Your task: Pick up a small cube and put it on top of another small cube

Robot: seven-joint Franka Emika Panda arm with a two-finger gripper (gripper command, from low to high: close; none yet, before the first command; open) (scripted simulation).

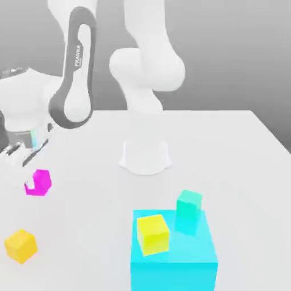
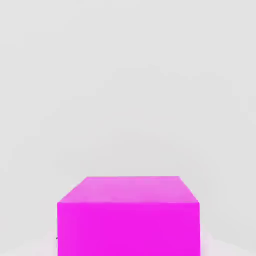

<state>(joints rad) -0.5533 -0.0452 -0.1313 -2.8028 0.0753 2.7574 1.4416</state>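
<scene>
Cyan block: we see the big block [image 1: 173,275] at the bottom of the exterior view, right of centre, with its flat top facing up.
Yellow cube: we find this one [image 1: 153,235] over the left part of the block's top, looking slightly tilted.
Orange-yellow cube: it lies on the table, low at the left of the frame, well apart from the block; we see it [image 1: 21,246] cornerwise.
Green cube: we see it [image 1: 189,203] at the far right part of the block's top, behind and to the right of the yellow one.
Magenta cube: our small cube [image 1: 41,182] is at the left edge of the exterior view, just above mid-height of the lower half; whether it touches the table we cannot tell.
Gripper: we have the jaws [image 1: 24,177] narrowed onto the magenta cube, pointing down at the frame's left.
Arm: we see the white arm [image 1: 146,68] rise from its base at upper centre.
Table: its pale top [image 1: 227,165] spreads behind and around everything.
</scene>
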